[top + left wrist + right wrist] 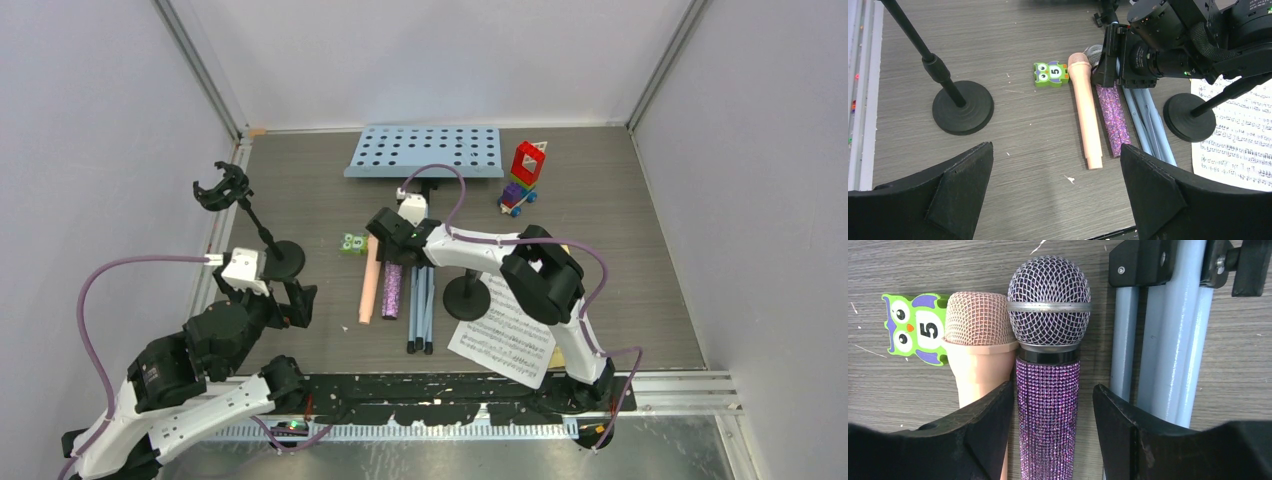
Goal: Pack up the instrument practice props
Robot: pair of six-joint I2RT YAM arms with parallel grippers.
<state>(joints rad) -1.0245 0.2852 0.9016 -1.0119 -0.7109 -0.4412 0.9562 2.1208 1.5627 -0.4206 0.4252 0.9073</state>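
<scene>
Glitter over the handle of a purple microphone, woven silver mesh dome at its head, lying flat and pressed side by side against a matte peach microphone with its own mesh cap. Flat green owl block printed with a 5, touching the peach head. Smooth pale-blue tripod tubes just beside the purple one on its other flank. Farther off, a pale-blue perforated rack, a colourful brick car, black round-based mic holders and a white printed score sheet. Grey wood-grain surface, plain white walls around. Right gripper stretched low, fingers apart astride the purple handle, not clamped. Left gripper spread wide, hovering above bare surface near one holder.
</scene>
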